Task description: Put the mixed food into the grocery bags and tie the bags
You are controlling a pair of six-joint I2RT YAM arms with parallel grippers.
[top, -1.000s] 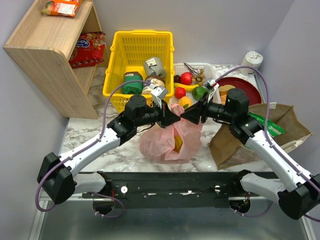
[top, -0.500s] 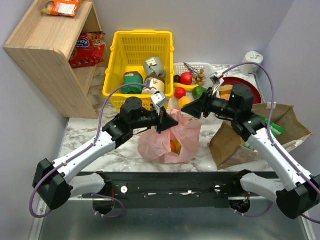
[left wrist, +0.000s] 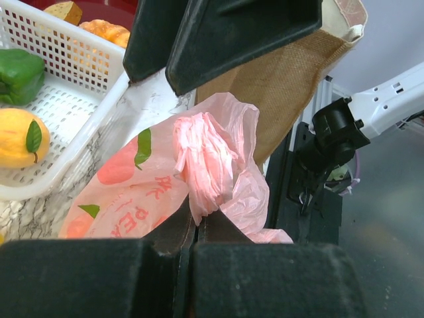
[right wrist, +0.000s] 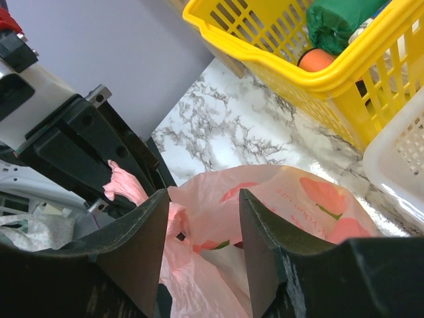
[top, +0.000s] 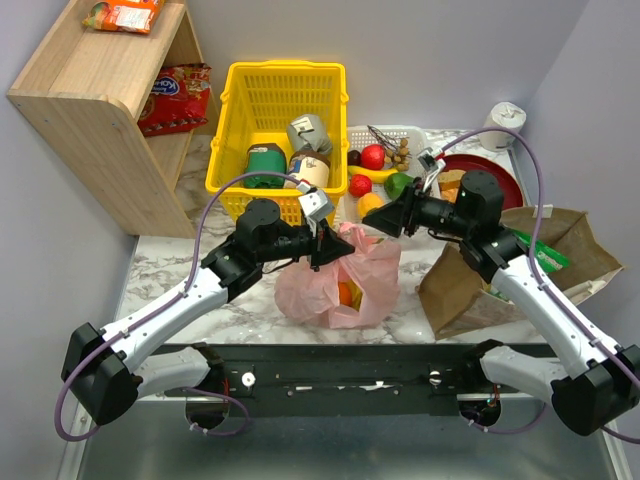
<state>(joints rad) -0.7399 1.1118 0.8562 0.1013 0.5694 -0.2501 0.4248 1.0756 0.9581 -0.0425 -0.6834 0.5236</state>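
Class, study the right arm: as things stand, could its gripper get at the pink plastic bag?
Probably yes. The right gripper is open close over the pink bag, with nothing between them. The left gripper, shut on the bag's twisted handle, crowds it closely.

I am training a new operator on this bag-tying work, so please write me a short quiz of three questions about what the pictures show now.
1. True or false: the left gripper is shut on a bunched handle of the pink plastic bag.
2. Where does the brown paper bag lie in the top view? A, inside the yellow basket; B, on the wooden shelf; C, to the right of the pink plastic bag.
3. Fill in: the right gripper is ____ (open or shut).
Key: 1 true; 2 C; 3 open.
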